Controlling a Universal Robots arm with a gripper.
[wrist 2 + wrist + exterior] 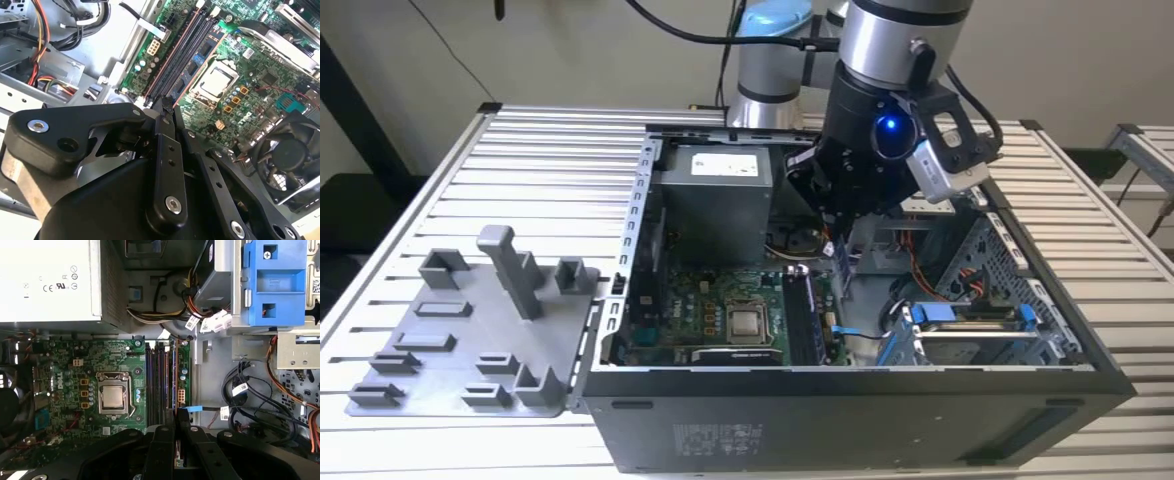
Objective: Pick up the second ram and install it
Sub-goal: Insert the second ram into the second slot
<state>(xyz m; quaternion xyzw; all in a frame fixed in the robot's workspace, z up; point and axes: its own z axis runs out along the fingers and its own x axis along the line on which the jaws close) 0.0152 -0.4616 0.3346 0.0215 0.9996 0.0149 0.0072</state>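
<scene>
Misalignment is my chief worry. My tool [176, 415] hangs inside the open computer case [854, 420], just over the memory slots [160, 385]. Its fingers [162, 450] are drawn close together on what looks like the second ram [178, 456], a thin greenish strip seen edge-on between them. I judge that I am clamped on it, though little of the board shows.

If the stick sits tilted in my grip, or its notch misses the key of the slot, pressing down could bend the board or damage the socket. The slots run parallel and lie tight together, so a small sideways error could put me in the wrong one. In the first wrist view a blue cable [192, 409] crosses right beside my fingertips and could snag or get pinched under the stick. The processor [114, 393] lies bare just beside the slots, so a slipped stick could land on it.

As for writing, the power supply [50, 280] has a pale label with approval marks. White tags [240, 388] hang on several cables, the blue drive bracket [275, 280] has a coded sticker beside it, and the case front has small stickers. I cannot read any of it with confidence.
</scene>
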